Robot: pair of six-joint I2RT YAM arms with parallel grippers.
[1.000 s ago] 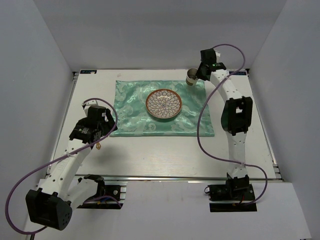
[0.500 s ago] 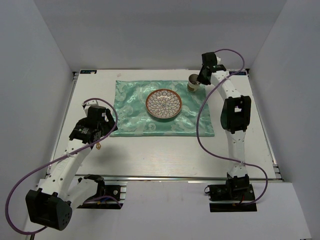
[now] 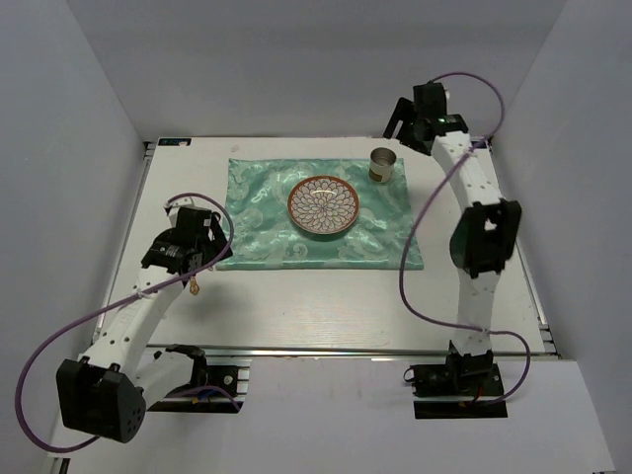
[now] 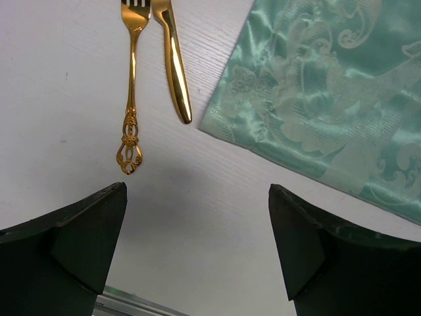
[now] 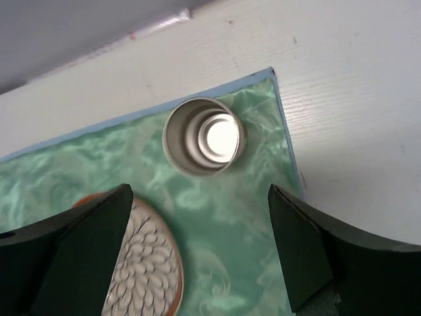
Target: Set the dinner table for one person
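Left jaws: I see them wide and empty, near fork (image 4: 131, 85) and knife (image 4: 174, 62).
Right jaws: wide, empty, above cup (image 5: 204, 137).
Counter (image 3: 326, 306): beneath both arms, carrying cloth (image 3: 262, 202) and plate (image 3: 323, 206).

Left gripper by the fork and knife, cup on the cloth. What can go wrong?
The fork and knife lie flat and close together on the dinner table; the open left gripper may pinch both or skid one away.
The knife ends beside the cloth corner; a drag could ruck it.
The cup stands near the cloth's edge, close to the open right gripper; a nudge could tip it.
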